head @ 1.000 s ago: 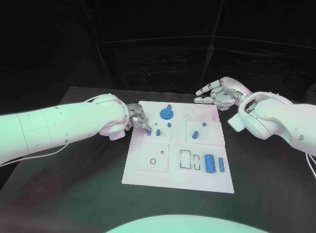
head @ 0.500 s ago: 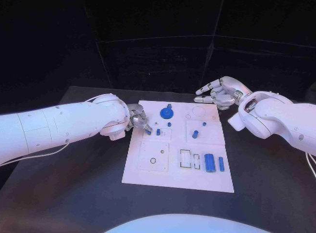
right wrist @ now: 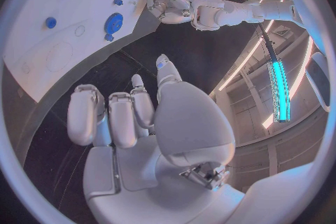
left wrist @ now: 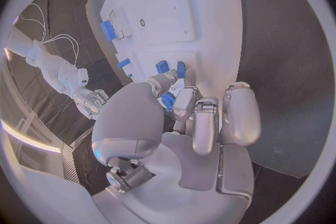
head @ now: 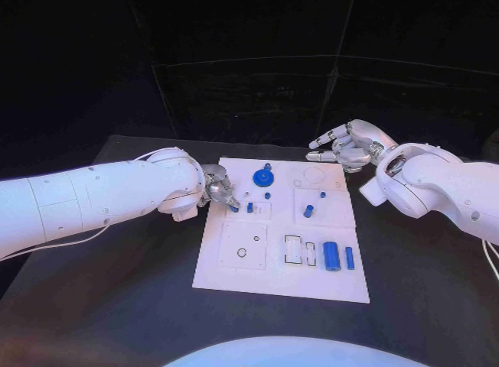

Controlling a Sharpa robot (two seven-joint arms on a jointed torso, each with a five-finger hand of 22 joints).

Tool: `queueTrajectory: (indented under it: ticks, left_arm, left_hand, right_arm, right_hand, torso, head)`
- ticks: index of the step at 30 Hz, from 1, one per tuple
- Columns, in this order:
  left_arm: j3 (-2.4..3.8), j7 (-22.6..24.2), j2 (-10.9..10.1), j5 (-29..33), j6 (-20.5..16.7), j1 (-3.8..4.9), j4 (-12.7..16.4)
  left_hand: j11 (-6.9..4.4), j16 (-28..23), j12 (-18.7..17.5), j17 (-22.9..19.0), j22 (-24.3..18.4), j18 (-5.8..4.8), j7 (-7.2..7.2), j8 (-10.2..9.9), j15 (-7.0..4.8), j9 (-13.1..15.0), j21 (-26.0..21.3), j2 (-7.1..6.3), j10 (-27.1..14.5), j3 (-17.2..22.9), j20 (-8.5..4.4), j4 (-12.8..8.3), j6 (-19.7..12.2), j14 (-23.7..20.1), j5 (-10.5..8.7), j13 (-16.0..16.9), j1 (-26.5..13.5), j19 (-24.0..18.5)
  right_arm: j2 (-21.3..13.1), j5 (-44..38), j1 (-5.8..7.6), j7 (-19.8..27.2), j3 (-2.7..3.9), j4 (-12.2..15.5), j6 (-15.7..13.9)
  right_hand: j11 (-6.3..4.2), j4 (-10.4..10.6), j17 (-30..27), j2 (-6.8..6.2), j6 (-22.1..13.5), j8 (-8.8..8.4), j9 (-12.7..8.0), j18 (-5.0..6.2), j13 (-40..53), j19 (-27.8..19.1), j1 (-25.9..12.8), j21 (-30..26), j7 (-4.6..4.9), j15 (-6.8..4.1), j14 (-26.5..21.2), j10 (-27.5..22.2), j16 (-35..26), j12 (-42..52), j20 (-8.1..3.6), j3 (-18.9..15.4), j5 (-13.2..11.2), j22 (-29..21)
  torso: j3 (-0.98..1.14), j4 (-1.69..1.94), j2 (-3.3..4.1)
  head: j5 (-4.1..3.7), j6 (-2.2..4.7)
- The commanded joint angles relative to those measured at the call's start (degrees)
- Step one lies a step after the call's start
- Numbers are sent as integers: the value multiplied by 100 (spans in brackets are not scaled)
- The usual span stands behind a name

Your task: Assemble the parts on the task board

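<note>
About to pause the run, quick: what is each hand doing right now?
Left hand: pinching a small blue part over the task board.
Right hand: open, holding nothing, beyond the board's far right corner.

The left hand [head: 219, 189] covers part of the white board [head: 261, 271] at its edge; its fingers [left wrist: 183, 102] pinch the small blue piece [left wrist: 168, 101] beneath them.

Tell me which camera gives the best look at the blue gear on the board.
The head view: the blue gear sits unobstructed near the task board's far edge, seen from above. The right wrist view also shows it, but bent by the fisheye. In the left wrist view I cannot pick it out behind the left hand.
</note>
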Motion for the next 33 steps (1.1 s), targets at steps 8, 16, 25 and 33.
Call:
queueTrajectory:
  ticks: [8, 16, 25, 33]
  left_arm:
    - [-7, -55, 25, -29, 147, -3, 10]
    - [-8, -86, 59, -27, 142, -3, -22]
    - [-8, -334, 115, -28, 194, -2, -66]
    - [-9, -382, 140, -28, 185, -2, -96]
  left_hand:
    - [-4, 18, 26, 1509, 4, -22, -32, 27, 13, 6, 17, 47, 53, 536, 1, -486, 14, 595, 20, 0, -16, 36]
    - [-24, 18, 45, 1509, 20, -24, -65, 94, -1, 9, 22, 40, 72, 442, -9, -294, 63, 595, 14, 13, -259, 40]
    - [-77, 18, 131, 1509, 98, -38, -130, 206, -48, 20, 77, 3, 127, 159, -48, -124, 163, 595, 8, 103, -471, 72]
    - [-94, 18, 152, 1509, 123, -43, -150, 239, -62, 16, 93, -35, 140, 20, -64, -88, 191, 595, 8, 124, -522, 83]
  right_arm:
    - [5, 18, 10, 47, 3, 14, 15]
    - [9, 18, 11, 46, 3, 19, 10]
    - [5, 18, 11, 50, 3, 33, 4]
    - [2, 18, 11, 54, 3, 35, -4]
  right_hand:
    - [-13, -7, 5, 30, -20, 28, -9, 90, -8, -26, -22, -33, -18, -27, 257, -21, -31, -18, -15, -24, 27, -6]
    - [-13, -4, 7, 35, -22, 31, -9, 89, -7, -24, -28, -33, -18, -27, 258, -20, -30, -15, -16, -31, 27, -4]
    - [-14, -4, 3, 38, -18, 35, -8, 90, -14, -26, -29, -35, -19, -27, 257, -25, -33, -22, -16, -32, 30, -7]
    - [-14, -3, 0, 40, -18, 36, -8, 91, -18, -28, -30, -37, -19, -27, 256, -28, -36, -26, -16, -33, 33, -10]
  torso:
    - [8, 0, 5]
    - [-2, -8, 4]
    - [2, -6, 3]
    - [0, -2, 1]
  head:
    - [-5, -4]
    - [-9, -21]
    - [-19, -29]
    - [-28, -43]
